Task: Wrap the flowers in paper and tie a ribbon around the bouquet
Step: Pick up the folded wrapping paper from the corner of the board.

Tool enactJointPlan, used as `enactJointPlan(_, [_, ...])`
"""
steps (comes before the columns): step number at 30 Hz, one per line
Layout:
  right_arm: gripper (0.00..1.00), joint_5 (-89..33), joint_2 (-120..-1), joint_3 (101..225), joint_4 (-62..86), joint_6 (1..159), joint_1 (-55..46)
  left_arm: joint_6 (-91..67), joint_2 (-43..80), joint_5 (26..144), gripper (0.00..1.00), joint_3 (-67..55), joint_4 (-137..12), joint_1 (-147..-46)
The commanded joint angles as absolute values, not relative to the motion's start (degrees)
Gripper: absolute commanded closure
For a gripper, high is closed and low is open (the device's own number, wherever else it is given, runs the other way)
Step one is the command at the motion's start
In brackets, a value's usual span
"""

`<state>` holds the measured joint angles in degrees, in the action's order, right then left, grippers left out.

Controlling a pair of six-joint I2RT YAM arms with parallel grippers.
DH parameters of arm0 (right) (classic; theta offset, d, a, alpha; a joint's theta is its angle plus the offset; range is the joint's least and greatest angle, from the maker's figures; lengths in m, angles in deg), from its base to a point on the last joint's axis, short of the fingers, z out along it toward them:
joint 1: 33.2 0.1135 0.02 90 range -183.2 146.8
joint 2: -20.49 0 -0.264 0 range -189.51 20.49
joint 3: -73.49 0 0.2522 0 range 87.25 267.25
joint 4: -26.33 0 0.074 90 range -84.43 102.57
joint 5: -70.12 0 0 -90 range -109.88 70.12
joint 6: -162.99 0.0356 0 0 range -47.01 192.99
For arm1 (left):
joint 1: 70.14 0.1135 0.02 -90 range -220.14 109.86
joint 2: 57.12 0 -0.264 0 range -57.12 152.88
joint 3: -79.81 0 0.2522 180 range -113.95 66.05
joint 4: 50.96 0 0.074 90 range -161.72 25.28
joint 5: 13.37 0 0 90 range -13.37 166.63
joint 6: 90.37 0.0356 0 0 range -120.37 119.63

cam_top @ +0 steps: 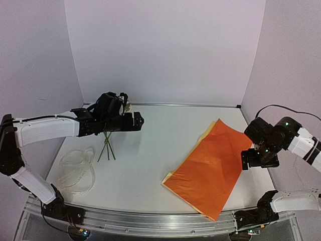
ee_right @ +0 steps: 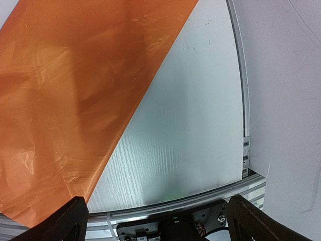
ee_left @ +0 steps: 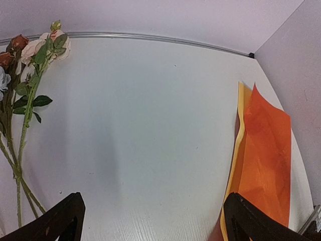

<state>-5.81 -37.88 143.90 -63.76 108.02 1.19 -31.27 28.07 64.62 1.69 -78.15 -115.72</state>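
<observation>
One view, the top, shows the ribbon (cam_top: 91,173).

A white table (cam_top: 150,150) is sitting inside pale lilac walls (cam_top: 160,50), an aluminium rail (cam_top: 150,223) running along the table's near edge.

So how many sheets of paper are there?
2. The orange sheet lies on the right of the table; the pale yellow sheet sits under it, peeking out along its left edge. Others might hide beneath.
</observation>
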Motion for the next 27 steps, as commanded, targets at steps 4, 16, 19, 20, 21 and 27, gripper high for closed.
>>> enactJointPlan(4, [0.02, -6.74, -38.17, 144.90, -71.86, 110.36, 1.01, -30.68, 28.97, 68.90, 0.00, 1.61, -75.98, -115.25])
enactJointPlan(16, [0.02, -11.88, -42.76, 140.31, -68.50, 113.16, -0.16, -28.26, 44.16, 84.13, 0.00, -6.22, -76.16, -113.92])
enactJointPlan(19, [0.02, -16.00, -43.67, 137.49, -63.15, 114.61, -1.61, -27.66, 49.43, 87.20, 0.01, -9.75, -76.95, -113.79])
enactJointPlan(20, [0.02, -17.23, -43.78, 136.29, -61.57, 115.42, -2.05, -27.37, 51.13, 89.25, 0.02, -10.88, -77.04, -113.76])
enactJointPlan(21, [0.02, -18.49, -43.91, 135.05, -59.99, 116.28, -2.48, -27.03, 52.78, 91.50, 0.03, -12.03, -77.08, -113.73])
enactJointPlan(27, [0.02, -22.86, -44.43, 128.79, -51.76, 119.35, -4.99, -30.44, 57.14, 100.84, 0.18, -12.25, -76.46, -114.29])
